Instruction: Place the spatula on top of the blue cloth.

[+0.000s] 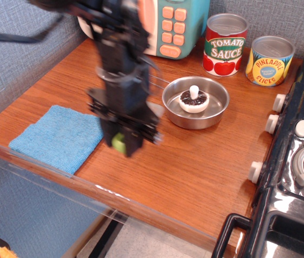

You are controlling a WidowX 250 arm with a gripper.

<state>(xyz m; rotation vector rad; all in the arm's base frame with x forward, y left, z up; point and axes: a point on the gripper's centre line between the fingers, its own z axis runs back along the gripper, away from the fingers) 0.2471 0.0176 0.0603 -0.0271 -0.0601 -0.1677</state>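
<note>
The claw [122,141] is motion-blurred and hangs above the wooden table [195,161]. Its jaws are drawn in tight around the lime-green handle of the spatula [119,142], which shows between them; the blade cannot be made out. The blue cloth [60,136] lies flat on the table just left of the claw, its right edge near the jaws. Behind and to the right of the claw sits a steel pan [196,101] holding a toy mushroom [193,100].
</note>
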